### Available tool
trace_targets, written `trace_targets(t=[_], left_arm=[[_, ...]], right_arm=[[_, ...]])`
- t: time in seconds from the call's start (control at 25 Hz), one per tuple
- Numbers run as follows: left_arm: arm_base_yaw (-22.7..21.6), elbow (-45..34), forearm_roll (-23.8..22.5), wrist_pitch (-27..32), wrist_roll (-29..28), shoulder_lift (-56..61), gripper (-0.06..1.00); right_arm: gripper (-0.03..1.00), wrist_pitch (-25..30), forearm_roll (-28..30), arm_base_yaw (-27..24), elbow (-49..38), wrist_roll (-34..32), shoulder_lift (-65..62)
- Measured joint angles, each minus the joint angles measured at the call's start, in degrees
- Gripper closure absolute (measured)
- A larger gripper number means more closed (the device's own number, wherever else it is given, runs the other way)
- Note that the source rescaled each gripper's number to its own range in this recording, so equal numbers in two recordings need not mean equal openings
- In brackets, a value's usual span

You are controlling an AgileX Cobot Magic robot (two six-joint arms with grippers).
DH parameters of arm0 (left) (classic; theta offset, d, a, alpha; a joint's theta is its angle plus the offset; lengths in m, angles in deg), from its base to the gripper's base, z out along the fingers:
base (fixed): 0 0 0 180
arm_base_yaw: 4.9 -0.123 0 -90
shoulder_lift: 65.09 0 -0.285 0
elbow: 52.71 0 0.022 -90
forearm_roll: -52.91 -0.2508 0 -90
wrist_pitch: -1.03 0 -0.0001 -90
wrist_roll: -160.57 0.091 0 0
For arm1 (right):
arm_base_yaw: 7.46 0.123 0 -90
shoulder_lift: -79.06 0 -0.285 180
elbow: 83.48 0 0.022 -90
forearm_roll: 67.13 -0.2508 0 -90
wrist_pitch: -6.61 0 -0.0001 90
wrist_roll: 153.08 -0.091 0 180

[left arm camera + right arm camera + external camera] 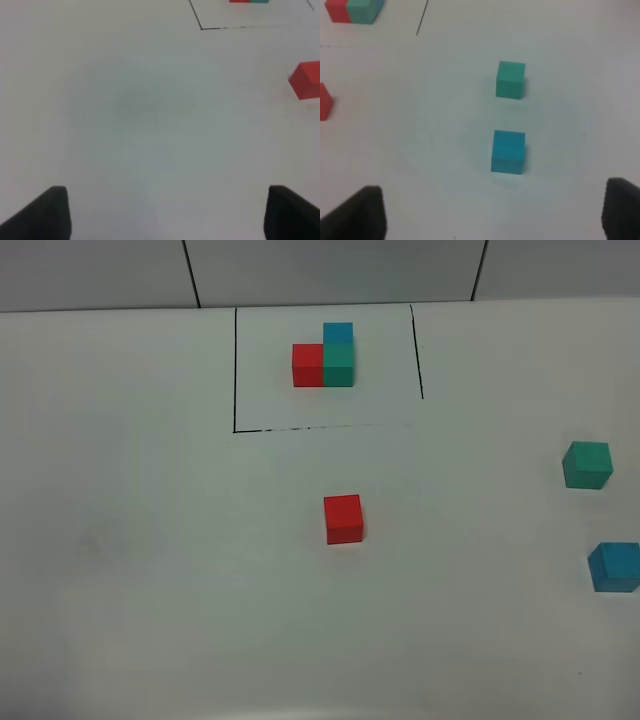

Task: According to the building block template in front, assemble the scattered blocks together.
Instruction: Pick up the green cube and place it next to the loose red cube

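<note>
Both grippers are hanging open, empty — blue cube (508,152) is lying ahead of the right gripper (492,210), centred between its fingers (360,215); red cube (306,80), well aside of the left gripper (165,210).

You can count three joined cubes (325,365) in one black outline (235,370), and three loose ones: one red cube (343,518), one green cube (587,464), one blue cube (614,567)

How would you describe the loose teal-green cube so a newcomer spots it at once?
Find the black drawn frame at the back of the white table, then look outside it to the right edge. The teal-green cube sits there behind a loose blue cube; unlike the framed green one, it touches nothing.
</note>
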Motion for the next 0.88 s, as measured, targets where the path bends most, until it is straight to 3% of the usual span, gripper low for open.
trace_targets(t=[0.12, 0.88], left_arm=[[-1.9, 0.0, 0.0, 0.0, 0.0, 0.0, 0.19], [-1.9, 0.0, 0.0, 0.0, 0.0, 0.0, 0.19]], right_arm=[[0.09, 0.0, 0.0, 0.0, 0.0, 0.0, 0.0], [0.09, 0.0, 0.0, 0.0, 0.0, 0.0, 0.0]])
